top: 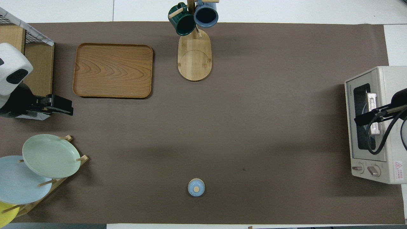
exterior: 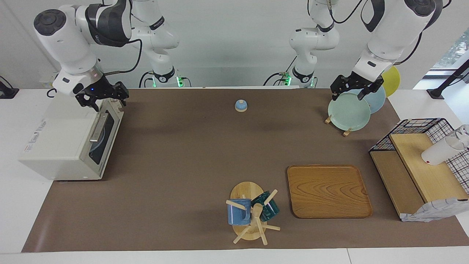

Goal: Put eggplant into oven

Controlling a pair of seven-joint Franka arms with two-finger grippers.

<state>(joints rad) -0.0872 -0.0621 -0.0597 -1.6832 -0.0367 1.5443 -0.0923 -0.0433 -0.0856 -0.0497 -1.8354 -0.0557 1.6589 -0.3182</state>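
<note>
Right hand: raised over the top front edge of the oven, at the door's upper rim; its dark fingers stand apart and hold nothing. Oven: boxy off-white toaster oven at the right arm's end of the surface, door shut, silver bar handle across the dark glass, two knobs on the front panel; a pale shape shows dimly through the glass, and what it is cannot be told. Eggplant: not visible in either view. Left hand: raised beside the plate rack at the left arm's end, between it and the wire-and-wood shelf; fingers apart, nothing held. Plate rack: wooden pegs, carrying the pale green plate, a light blue plate and a yellow plate, all standing tilted. Small blue lid with a wooden knob: alone on the brown mat, near the robots, between the two arms. Wooden tray: flat on the mat, farther from the robots than the plates. Mug tree: wooden, oval base, beside the tray, bearing a blue mug and a dark green mug. Wire-and-wood shelf: at the left arm's end, with a white cup lying on its side on the top board.
</note>
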